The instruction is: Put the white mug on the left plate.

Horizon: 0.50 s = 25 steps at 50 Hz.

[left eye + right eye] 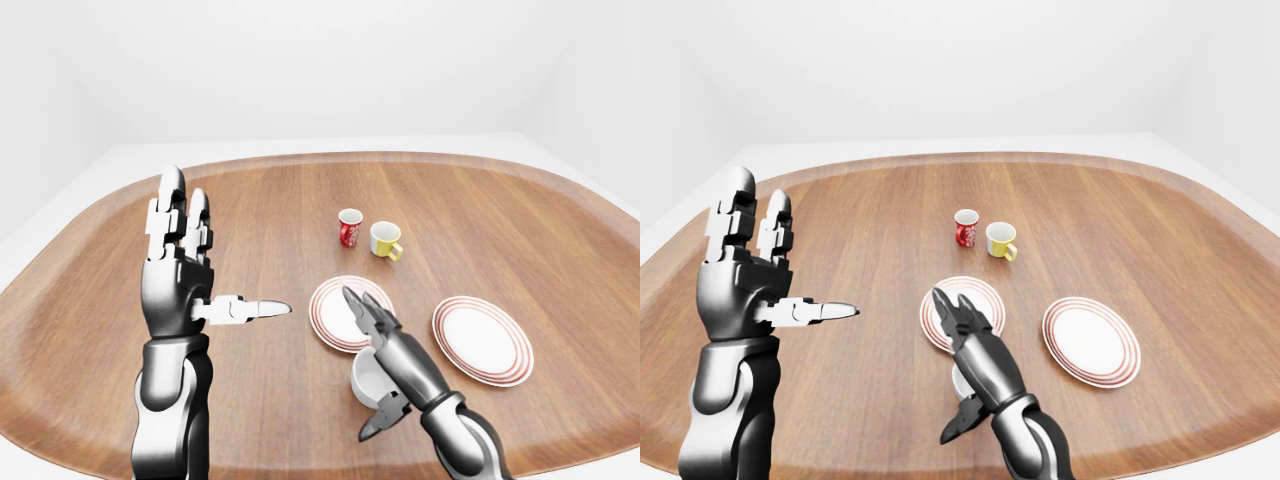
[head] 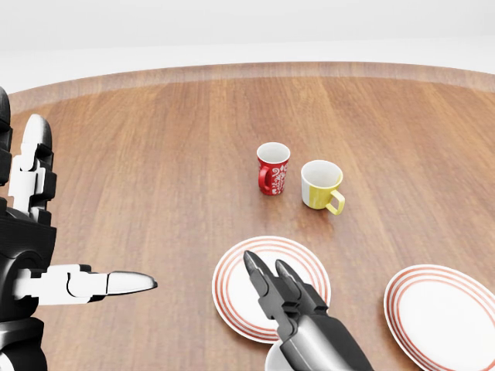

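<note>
the white mug [image 1: 368, 378] is seen upright on the wooden table [image 1: 260, 210], mouth up, its long axis vertical; the handle is not visible, so its heading cannot be told. it sits just below the left plate [image 1: 333, 312] in the left-eye view, near the table's lower edge, and is not on the plate.

the right hand [image 1: 385, 372] is placed over the mug with its fingers spread apart. two fingers [image 1: 362, 310] are extended up the view over the near rim of the left plate, and the thumb [image 1: 384, 418] is curled below the mug on its lower right. the mug is bracketed between them, but contact cannot be confirmed and no closed grasp is seen. the forearm enters from the bottom edge, angled up and to the left.

the left hand [image 1: 180, 270] is held raised at the left of the view, palm open, fingers pointing up and thumb pointing right, with nothing in it.

a red mug [image 2: 273, 168] and a yellow mug [image 2: 321, 186] are noted side by side above the plates, and a right plate [image 1: 482, 340] lies beside the left one.
</note>
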{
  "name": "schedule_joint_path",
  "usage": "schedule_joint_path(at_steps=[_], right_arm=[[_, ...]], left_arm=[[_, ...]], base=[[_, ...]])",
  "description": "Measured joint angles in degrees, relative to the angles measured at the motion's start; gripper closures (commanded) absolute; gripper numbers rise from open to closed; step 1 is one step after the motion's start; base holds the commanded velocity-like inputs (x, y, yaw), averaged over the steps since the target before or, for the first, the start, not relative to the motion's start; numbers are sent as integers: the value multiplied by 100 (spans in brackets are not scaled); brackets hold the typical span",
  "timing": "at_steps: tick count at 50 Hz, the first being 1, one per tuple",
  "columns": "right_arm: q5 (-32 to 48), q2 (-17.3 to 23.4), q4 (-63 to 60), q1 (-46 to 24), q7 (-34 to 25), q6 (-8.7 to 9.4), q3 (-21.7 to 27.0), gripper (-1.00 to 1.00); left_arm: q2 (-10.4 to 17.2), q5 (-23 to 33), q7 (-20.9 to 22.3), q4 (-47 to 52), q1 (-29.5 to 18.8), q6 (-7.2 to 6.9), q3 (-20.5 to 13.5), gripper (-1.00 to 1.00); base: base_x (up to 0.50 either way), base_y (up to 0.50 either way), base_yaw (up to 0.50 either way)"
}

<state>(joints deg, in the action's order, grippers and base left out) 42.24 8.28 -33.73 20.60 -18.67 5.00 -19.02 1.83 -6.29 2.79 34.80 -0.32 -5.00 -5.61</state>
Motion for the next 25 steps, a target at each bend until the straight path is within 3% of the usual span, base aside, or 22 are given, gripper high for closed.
schedule_joint_path(at_steps=[25], right_arm=[[705, -19, 302, 72, 24, 0, -34, -100]], left_arm=[[-3, 4, 1, -3, 7, 0, 5, -100]], base=[[0, 0, 0]])
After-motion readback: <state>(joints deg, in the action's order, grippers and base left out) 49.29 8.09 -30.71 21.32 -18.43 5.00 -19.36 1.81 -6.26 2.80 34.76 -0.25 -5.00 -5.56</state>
